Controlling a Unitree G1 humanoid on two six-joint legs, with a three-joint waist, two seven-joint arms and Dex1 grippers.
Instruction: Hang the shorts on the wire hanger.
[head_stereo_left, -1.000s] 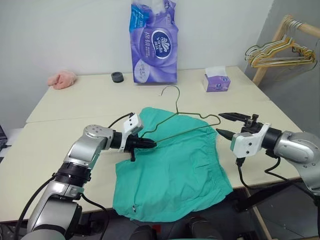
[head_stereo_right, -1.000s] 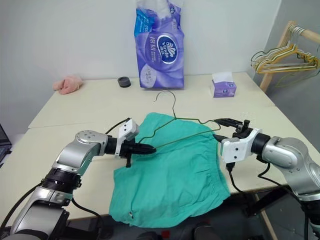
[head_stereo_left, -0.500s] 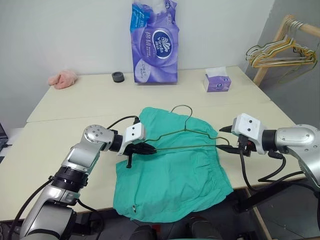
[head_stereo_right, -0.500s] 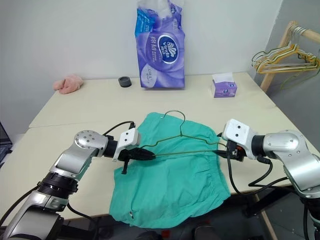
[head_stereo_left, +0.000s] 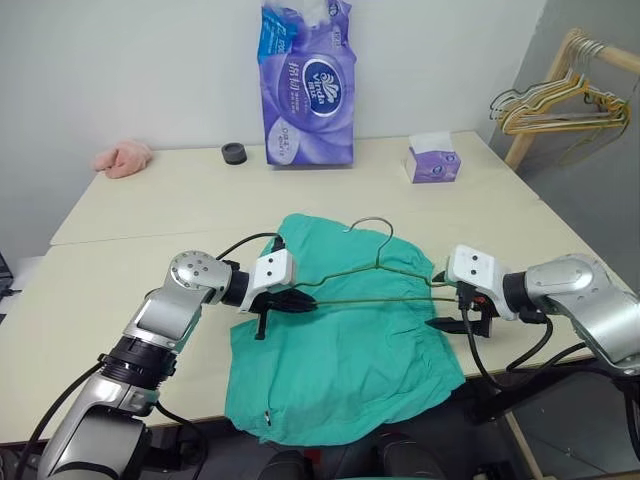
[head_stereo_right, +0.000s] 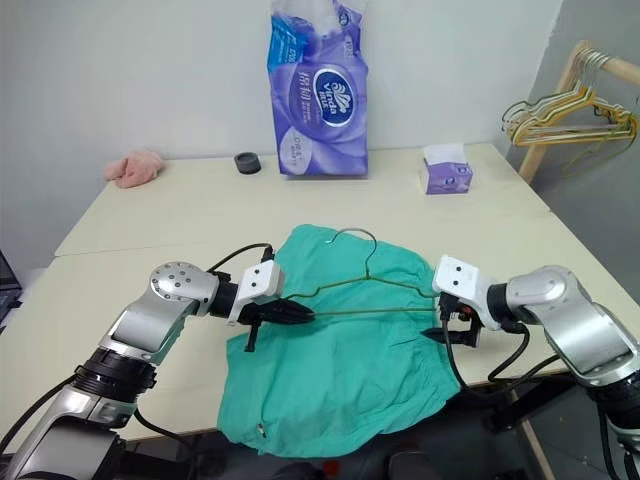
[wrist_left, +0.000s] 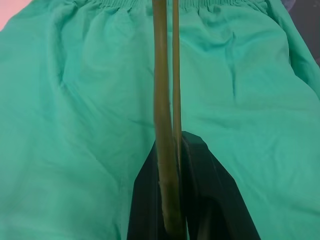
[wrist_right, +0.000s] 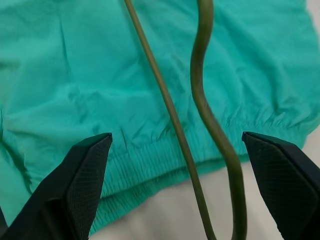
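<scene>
Left gripper (head_stereo_left: 298, 299) clamps one end of the wire hanger (head_stereo_left: 372, 268) over the shorts (head_stereo_left: 345, 345); our right gripper (wrist_right: 175, 172) gapes wide, seemingly straddling the other end.

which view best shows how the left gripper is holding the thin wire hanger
The left wrist view: its black fingers pinch the thin dark wire hanger close up. The eye views show the left gripper small, at the hanger's end.

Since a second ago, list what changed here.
The right end effector dropped and rolled over, its fingers spreading around the wire hanger's right end. The hanger tipped from raised to nearly flat over the shorts. The left end effector kept its grip on the hanger's left corner; the shorts lay unmoved.
</scene>
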